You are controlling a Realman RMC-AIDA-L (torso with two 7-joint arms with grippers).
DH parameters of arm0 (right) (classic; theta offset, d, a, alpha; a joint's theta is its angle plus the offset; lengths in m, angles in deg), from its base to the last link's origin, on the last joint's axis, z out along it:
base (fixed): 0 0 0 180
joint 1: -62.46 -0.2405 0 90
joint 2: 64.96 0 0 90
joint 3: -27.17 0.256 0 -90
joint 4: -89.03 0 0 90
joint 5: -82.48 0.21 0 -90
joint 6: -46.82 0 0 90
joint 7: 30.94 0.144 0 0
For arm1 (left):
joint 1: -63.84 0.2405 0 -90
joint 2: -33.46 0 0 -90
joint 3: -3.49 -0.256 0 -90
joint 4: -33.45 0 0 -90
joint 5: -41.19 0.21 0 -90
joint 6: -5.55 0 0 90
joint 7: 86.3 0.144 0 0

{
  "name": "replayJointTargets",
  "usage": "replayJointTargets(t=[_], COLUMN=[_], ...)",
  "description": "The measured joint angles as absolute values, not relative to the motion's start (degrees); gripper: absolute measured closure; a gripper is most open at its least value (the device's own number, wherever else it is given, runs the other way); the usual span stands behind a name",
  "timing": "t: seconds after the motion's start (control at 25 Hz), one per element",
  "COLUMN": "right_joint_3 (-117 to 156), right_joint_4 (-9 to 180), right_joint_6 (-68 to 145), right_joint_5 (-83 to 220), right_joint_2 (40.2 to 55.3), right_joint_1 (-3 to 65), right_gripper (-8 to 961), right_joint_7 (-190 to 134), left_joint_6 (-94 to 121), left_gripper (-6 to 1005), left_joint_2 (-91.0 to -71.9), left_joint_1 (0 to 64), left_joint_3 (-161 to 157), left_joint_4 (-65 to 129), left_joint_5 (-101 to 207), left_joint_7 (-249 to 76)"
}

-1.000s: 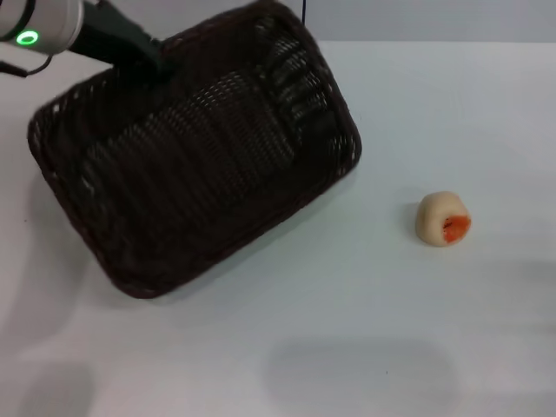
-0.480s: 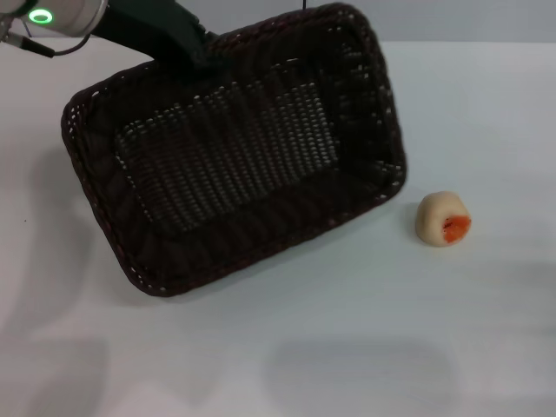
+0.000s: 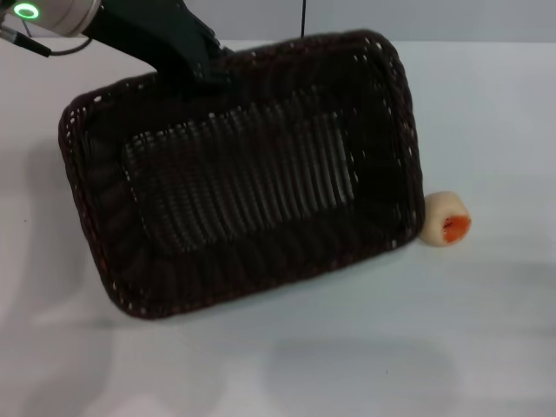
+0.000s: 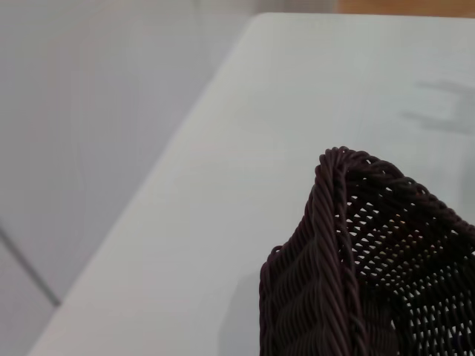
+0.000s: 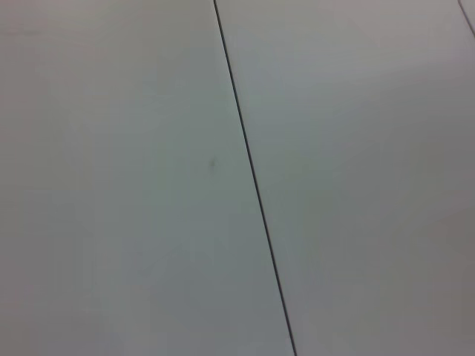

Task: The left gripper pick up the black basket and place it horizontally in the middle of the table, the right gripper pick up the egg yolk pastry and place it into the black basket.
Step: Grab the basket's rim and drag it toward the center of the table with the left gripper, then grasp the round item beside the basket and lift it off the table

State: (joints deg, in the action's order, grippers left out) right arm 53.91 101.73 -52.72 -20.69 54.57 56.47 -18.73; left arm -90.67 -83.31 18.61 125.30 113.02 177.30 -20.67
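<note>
The black basket [image 3: 243, 174] is a large dark woven basket, held tilted above the white table [image 3: 495, 113], with its opening facing the head camera. My left gripper [image 3: 201, 71] is shut on the basket's far rim, near its middle. A corner of the braided rim shows in the left wrist view [image 4: 334, 245]. The egg yolk pastry [image 3: 446, 219] lies on the table just right of the basket's near right corner, which covers its left edge in the head view. The right gripper is out of view.
The table's left edge runs beside a grey floor in the left wrist view [image 4: 89, 148]. The right wrist view shows only a plain grey surface crossed by a thin dark line [image 5: 252, 178].
The left arm has carried the basket to the right and nearer the camera, turning it more level. Its corner now overlaps the pastry in the head view. The pastry has not moved.
</note>
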Motion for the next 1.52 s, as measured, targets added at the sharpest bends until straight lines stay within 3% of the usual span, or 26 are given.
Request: replayJointTargets(t=[0.32,0.64,1.04,1.24,1.36,1.52], right_joint_3=[53.11,52.37,52.13,52.12,52.12,52.13], right_joint_4=[101.99,102.04,102.04,102.03,102.04,101.95], right_joint_6=[-52.78,-53.19,-53.39,-53.29,-53.14,-53.02], right_joint_5=[-20.71,-20.70,-20.70,-20.70,-20.70,-20.70], right_joint_2=[54.57,54.57,54.56,54.51,54.49,54.48], right_joint_1=[56.49,56.40,56.43,56.47,56.48,56.59], right_gripper=[107,107,108,115,119,125], right_joint_7=[-18.73,-18.73,-18.89,-18.89,-18.92,-18.93], left_joint_6=[-93.45,-87.20,-81.29,-78.84,-71.48,-63.30], left_gripper=[767,758,746,520,311,217], left_joint_2=[-82.90,-84.09,-84.33,-84.70,-85.08,-85.13], left_joint_1=[16.76,12.26,11.43,11.14,13.72,17.01], left_joint_3=[125.12,123.40,119.26,118.52,117.27,114.21], left_joint_4=[107.44,94.85,91.13,92.17,96.75,100.99], left_joint_5=[174.96,180.79,181.62,181.10,180.66,180.49], left_joint_7=[-17.59,-14.31,-13.62,-11.28,-11.90,-13.57])
